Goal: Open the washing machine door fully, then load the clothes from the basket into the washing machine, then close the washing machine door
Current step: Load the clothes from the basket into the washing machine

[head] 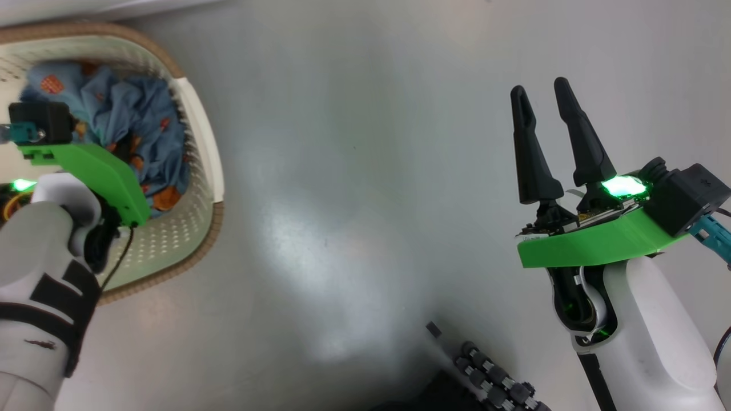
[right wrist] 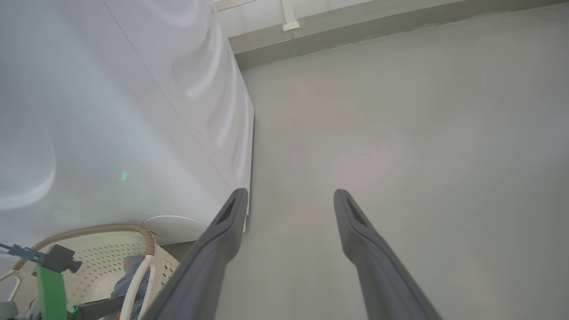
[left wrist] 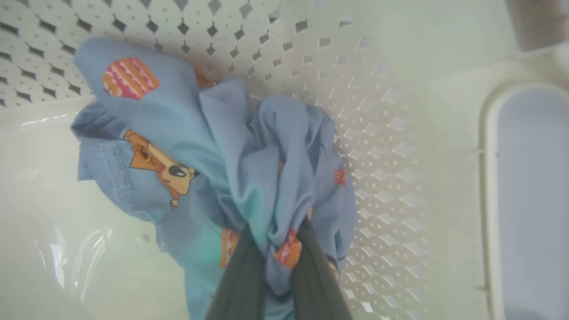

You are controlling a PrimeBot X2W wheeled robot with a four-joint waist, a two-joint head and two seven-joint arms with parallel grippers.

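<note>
The clothes [left wrist: 249, 155], light blue fabric printed with orange-brown figures, are found bunched inside the basket [left wrist: 391, 133], against its perforated cream wall. A fold of the fabric is pinched between the two dark fingers [left wrist: 242, 284] of the left gripper [left wrist: 276, 229], which is closed almost tip to tip on it. The rest of the fabric is spread beyond the grip. Whether the fabric is lifted clear of the basket's bottom cannot be told.

In the head view the basket is seen at the upper left on the grey floor [head: 354, 200], with the left arm's green mount [head: 97, 168] reaching in over its brown rim. The right gripper [head: 541, 88] is held well apart from the basket, over bare floor, with its fingers parted and nothing between them. In the right wrist view the basket is noted just beside the white side panel of the washing machine [right wrist: 133, 111].
</note>
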